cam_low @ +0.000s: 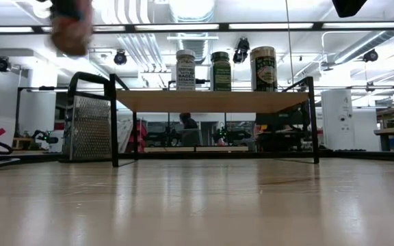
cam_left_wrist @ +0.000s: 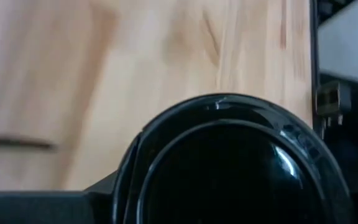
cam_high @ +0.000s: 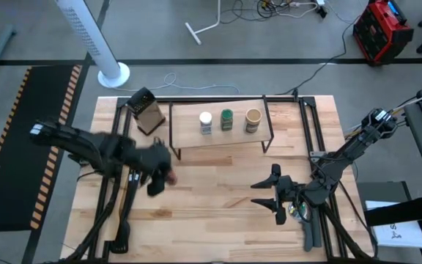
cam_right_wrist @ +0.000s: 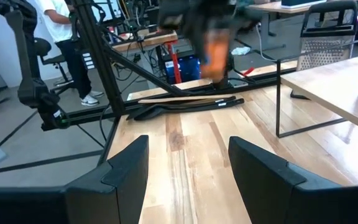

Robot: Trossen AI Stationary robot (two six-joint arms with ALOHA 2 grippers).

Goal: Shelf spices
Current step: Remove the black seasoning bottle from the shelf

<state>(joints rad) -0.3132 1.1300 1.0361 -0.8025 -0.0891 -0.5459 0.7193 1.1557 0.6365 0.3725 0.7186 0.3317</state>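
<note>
Carrying the dark-lidded jar clamped in the left gripper at centre-left above the surface, toward the shelf at upper centre; next needing a clear spot beside three shelved jars; right gripper idling open.

The left gripper is held raised at the left, clamped on a dark-lidded cylindrical spice jar. The right gripper is held raised at the near right, its jaws spread apart.
</note>
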